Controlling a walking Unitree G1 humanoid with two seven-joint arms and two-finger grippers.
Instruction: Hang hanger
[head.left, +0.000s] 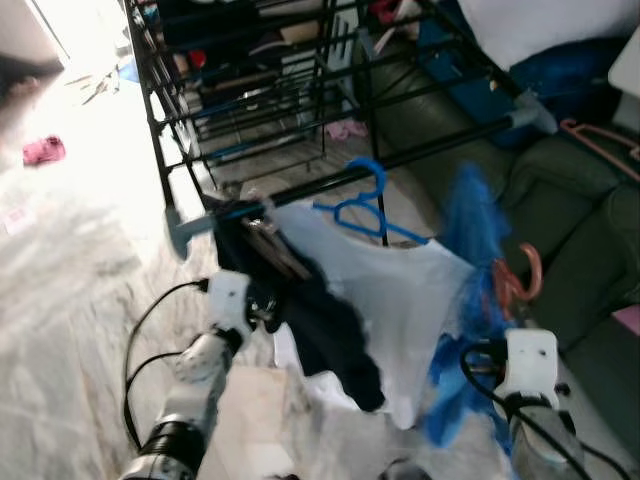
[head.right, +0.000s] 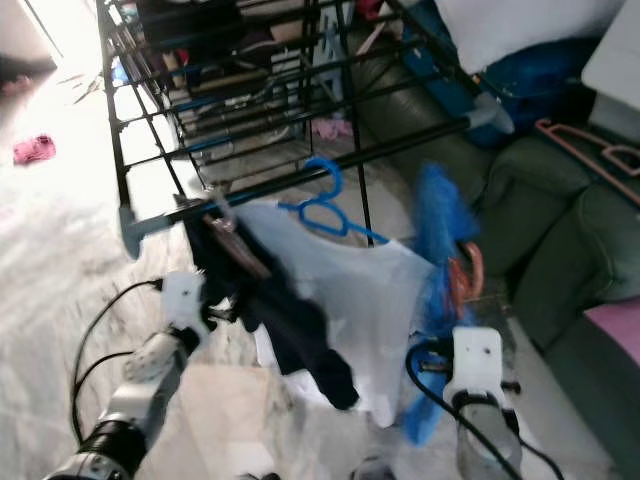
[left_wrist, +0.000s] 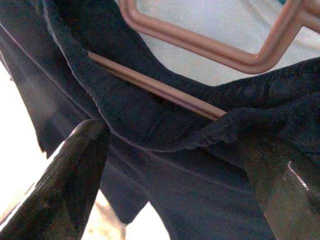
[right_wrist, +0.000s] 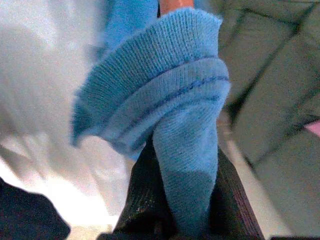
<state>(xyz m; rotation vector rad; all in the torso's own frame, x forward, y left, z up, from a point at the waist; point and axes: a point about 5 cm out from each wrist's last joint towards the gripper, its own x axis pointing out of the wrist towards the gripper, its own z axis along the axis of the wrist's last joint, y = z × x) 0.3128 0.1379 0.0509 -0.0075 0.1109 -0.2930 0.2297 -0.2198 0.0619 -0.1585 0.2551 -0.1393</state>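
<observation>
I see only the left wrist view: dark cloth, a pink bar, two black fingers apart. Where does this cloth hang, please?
Observer: The dark garment hangs from the black rail of the drying rack, beside a white shirt on a blue hanger.
Operator: What does the right arm do?
Observer: The right gripper is shut on a blue knitted garment, held up on the far side of the white shirt from yours.
Operator: Has that garment a hanger?
Observer: Yes, an orange hook sticks out of it, below the rail, not hung on it.
</observation>
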